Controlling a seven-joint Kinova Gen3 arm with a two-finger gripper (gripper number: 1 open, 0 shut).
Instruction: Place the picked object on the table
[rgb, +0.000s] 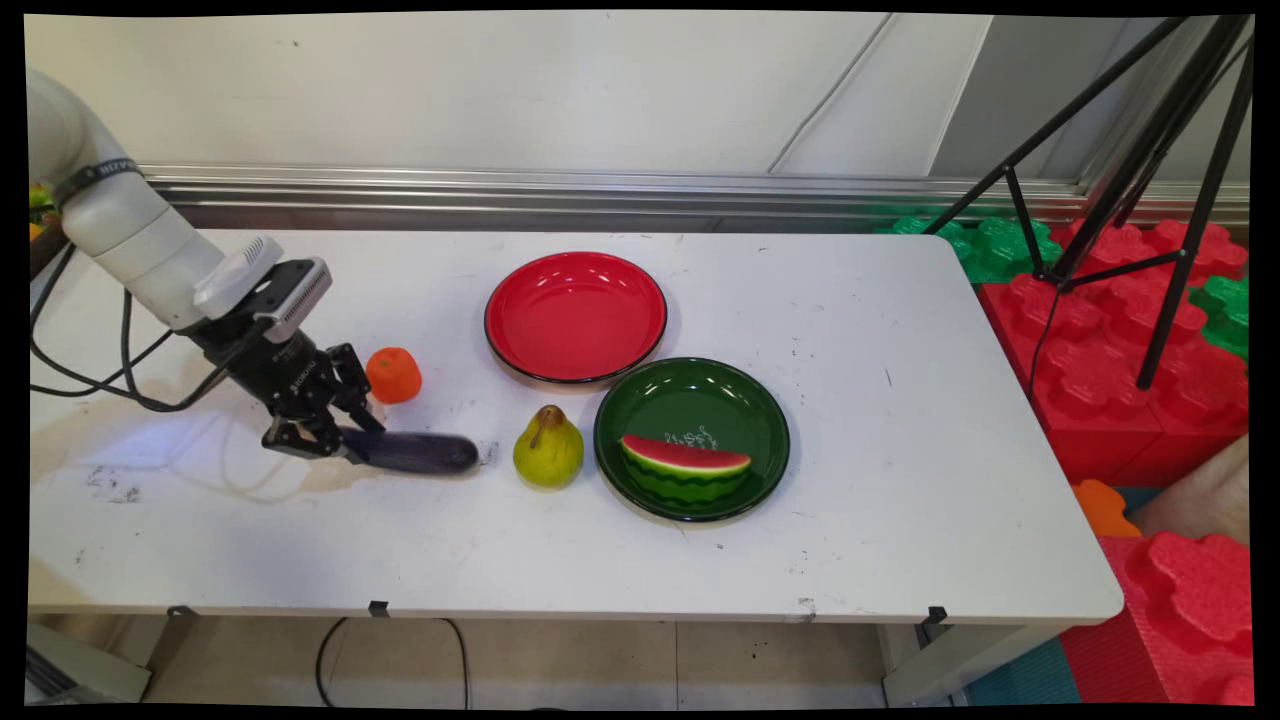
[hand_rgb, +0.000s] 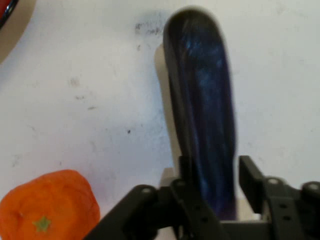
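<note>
Two plates on the white desk (rgb: 900, 420), both near the middle: a red plate (rgb: 575, 316) toward the wall with nothing in it, and a green plate (rgb: 691, 438) just in front and to its right, rims touching or nearly so, hard to tell which. One watermelon slice (rgb: 685, 470) in the green plate, rind toward the near edge, sitting in the front half of the dish. One pear (rgb: 548, 448) upright just left of the green plate, stem up, close to the rim but apparently not touching. One orange (rgb: 393, 375) further left, alone on the desk, near the end effector (rgb: 345, 440) but apart from it; same orange (hand_rgb: 47, 207) showing in the hand view's bottom left corner. One eggplant (rgb: 415, 452), dark purple, lying flat on the desk left of the pear, long axis running left to right. End effector down low at the eggplant's left end, fingers (hand_rgb: 250, 177) on either side of it and closed in snug against the eggplant (hand_rgb: 205, 120), so gripping it by that end while the rest still lies on the surface. Count overall: two plates, four fruit and veg pieces, one of each. Off the desk's right end, a heap of red and green foam blocks (rgb: 1120, 330) with a black tripod (rgb: 1170, 170) standing over them.
</note>
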